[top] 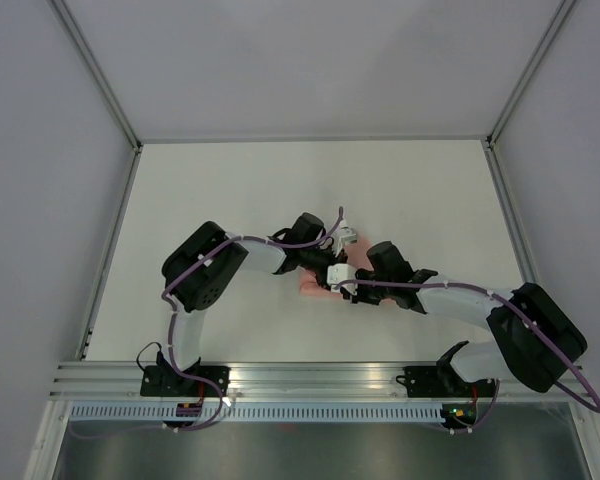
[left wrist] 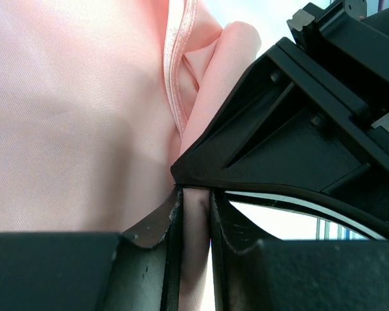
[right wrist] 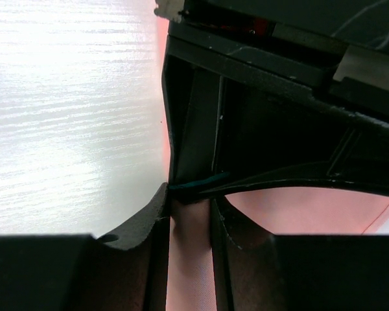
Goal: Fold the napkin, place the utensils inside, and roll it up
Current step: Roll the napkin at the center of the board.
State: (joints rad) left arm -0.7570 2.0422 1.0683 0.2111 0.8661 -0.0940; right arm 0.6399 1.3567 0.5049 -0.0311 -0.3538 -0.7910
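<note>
Dead centre of the white bench [top: 230, 190] sits a bunched-up salmon-pink shiny cloth napkin [top: 310, 288]. The left gripper [left wrist: 194, 194] is pinched nearly closed on a fold, and the right gripper [right wrist: 189, 194] is clamped on it too.

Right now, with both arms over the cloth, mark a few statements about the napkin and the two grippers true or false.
1. The left gripper pinches the napkin between its fingers. True.
2. The napkin lies spread flat at full size. False: it is bunched into a small bundle between the grippers.
3. The right gripper has pink cloth between its fingers. True.
4. The grippers work at opposite edges of the table. False: they meet close together near its middle.
</note>
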